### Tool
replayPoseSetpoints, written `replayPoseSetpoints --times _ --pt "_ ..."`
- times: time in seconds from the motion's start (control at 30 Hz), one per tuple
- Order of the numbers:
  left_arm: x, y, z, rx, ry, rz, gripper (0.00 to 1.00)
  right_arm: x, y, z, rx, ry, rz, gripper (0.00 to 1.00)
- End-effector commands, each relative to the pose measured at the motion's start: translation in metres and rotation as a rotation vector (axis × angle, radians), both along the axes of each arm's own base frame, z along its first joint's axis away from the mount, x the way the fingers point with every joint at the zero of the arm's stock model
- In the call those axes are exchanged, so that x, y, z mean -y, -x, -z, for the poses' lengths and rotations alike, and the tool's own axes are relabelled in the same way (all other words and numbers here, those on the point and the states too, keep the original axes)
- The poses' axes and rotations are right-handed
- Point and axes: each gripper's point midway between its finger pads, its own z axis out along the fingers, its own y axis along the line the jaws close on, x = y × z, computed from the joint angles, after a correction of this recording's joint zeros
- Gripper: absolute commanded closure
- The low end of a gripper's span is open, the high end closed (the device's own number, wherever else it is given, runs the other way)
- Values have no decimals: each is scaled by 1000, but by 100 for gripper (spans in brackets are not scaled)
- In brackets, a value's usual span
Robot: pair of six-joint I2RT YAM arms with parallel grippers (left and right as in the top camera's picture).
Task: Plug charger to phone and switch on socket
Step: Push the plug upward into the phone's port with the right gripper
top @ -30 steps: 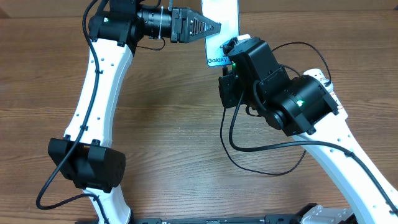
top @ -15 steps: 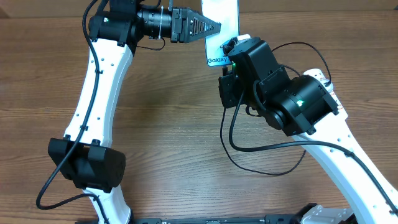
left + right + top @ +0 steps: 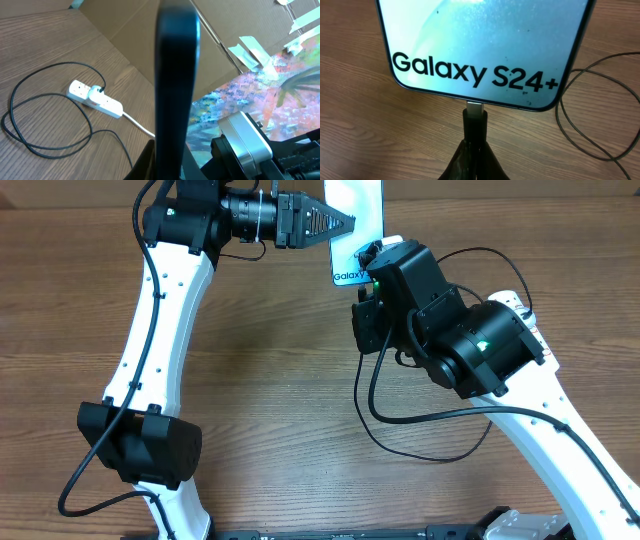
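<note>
Teal glass marks the phone (image 3: 480,40), its screen facing up in our overhead view. Just below its "Galaxy S24+" end, the charger (image 3: 474,120) meets the phone's lower edge with its metal tip; we cannot tell how deep it sits. The right gripper (image 3: 473,147) is clenched on that connector. At the phone's side edge, the left gripper (image 3: 343,223) pinches the phone itself. Well apart from the phone, the socket (image 3: 95,98) lies on the wooden table (image 3: 270,380), a white plug in one outlet, black cable looping around it and its white cord (image 3: 140,125) trailing towards the phone.
</note>
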Motion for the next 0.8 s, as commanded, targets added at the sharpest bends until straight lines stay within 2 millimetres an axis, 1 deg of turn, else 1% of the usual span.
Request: replayPoseSetpoints --times 0.0,0.13,0.6,0.77 --pt "3 6 -9 42 16 26 96 -3 -1 -13 28 -25 -5 96" --pt "3 6 -9 42 16 26 96 -7 -2 -9 13 -28 -15 96" --pt "3 6 -9 42 16 27 96 -8 -4 -11 26 -36 -15 96" --pt "3 7 -10 41 20 33 96 -6 -7 -12 39 -25 -1 96"
